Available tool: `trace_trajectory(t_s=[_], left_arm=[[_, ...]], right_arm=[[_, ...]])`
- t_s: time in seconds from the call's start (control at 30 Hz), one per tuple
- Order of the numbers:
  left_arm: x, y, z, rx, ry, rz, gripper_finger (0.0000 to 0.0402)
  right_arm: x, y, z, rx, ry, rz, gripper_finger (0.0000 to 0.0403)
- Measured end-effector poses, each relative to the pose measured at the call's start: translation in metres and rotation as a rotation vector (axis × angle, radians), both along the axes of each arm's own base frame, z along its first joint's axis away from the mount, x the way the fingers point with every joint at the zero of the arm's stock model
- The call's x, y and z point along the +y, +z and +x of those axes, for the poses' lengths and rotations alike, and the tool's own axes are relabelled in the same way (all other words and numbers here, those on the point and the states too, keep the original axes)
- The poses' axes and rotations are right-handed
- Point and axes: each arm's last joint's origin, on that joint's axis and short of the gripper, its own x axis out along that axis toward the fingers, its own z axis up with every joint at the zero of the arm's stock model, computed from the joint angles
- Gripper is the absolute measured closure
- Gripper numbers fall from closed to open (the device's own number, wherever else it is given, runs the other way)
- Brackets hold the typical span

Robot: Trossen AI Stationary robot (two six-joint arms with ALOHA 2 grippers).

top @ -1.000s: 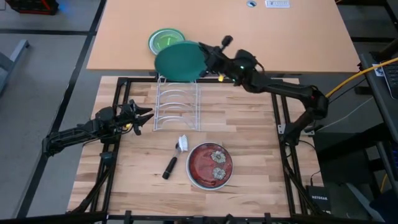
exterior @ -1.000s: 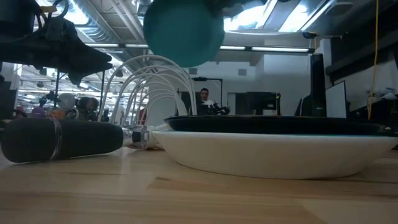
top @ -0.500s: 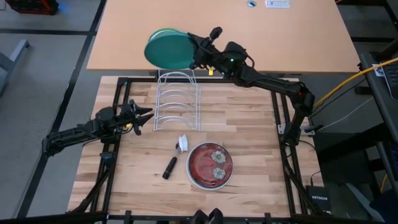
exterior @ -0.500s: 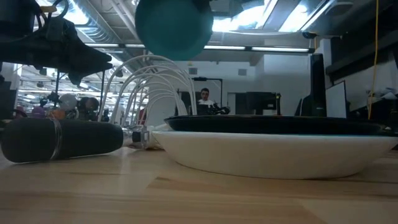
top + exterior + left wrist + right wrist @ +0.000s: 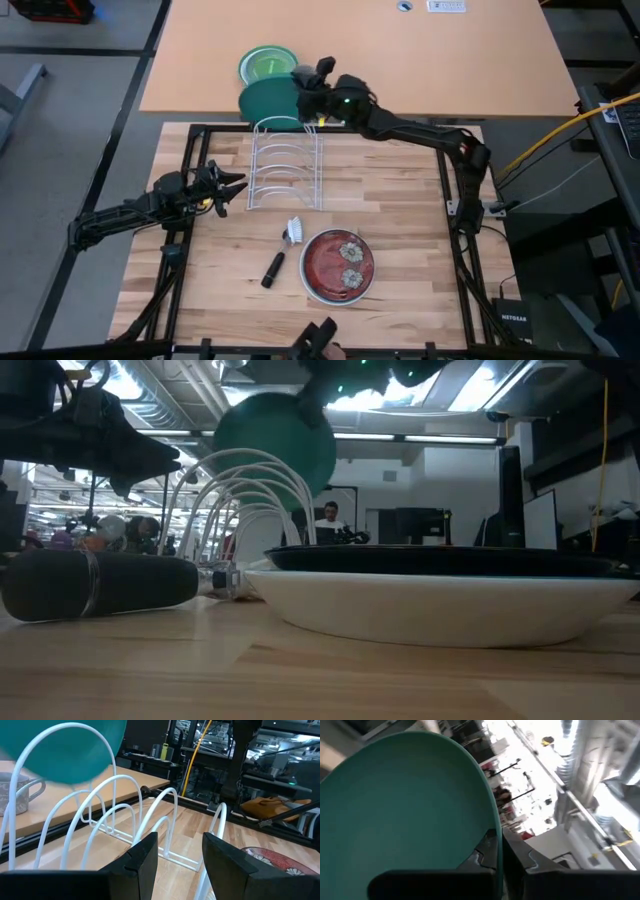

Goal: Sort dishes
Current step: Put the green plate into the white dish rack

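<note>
Two dinner plates show on the desk [image 5: 400,210]. One, the teal plate [image 5: 268,100], is clamped at its rim by the right gripper [image 5: 305,100], whose jaws are clenched on the plate's edge; it hangs tilted at the far end of the white wire dish rack [image 5: 285,165], partly covering the small green plate [image 5: 265,63] that lies on the farther tan desk behind. From table height the teal plate [image 5: 275,440] stands in the air partly behind the rack's hoops [image 5: 250,500], apart from them as far as can be told. The dark red patterned plate [image 5: 340,266] lies flat near the front of the desk, well apart from the rack, with a dish brush [image 5: 280,255] just beside it. The left gripper [image 5: 228,188] waits beside the rack's left side, its jaws released and holding nothing; its own view looks through the hoops [image 5: 125,820] at the teal plate [image 5: 65,750], with a grey mug [image 5: 17,795] beyond.
</note>
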Motion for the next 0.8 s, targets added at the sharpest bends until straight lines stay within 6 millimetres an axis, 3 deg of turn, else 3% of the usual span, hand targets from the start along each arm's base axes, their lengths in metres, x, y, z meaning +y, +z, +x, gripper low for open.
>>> trace_trajectory(t_s=[0.33,0.5,0.8], left_arm=[[0.000,0.000,0.000,0.007,0.000,0.020,0.0258],[0.000,0.000,0.000,0.007,0.000,0.020,0.0258],[0.000,0.000,0.000,0.007,0.000,0.019,0.0258]], right_arm=[[-0.011,-0.060,0.025,0.191,0.000,0.084,0.0390],[-0.012,-0.081,0.030,0.272,0.034,0.122,0.0388],[-0.012,-0.087,0.032,0.294,0.044,0.135,0.0378]])
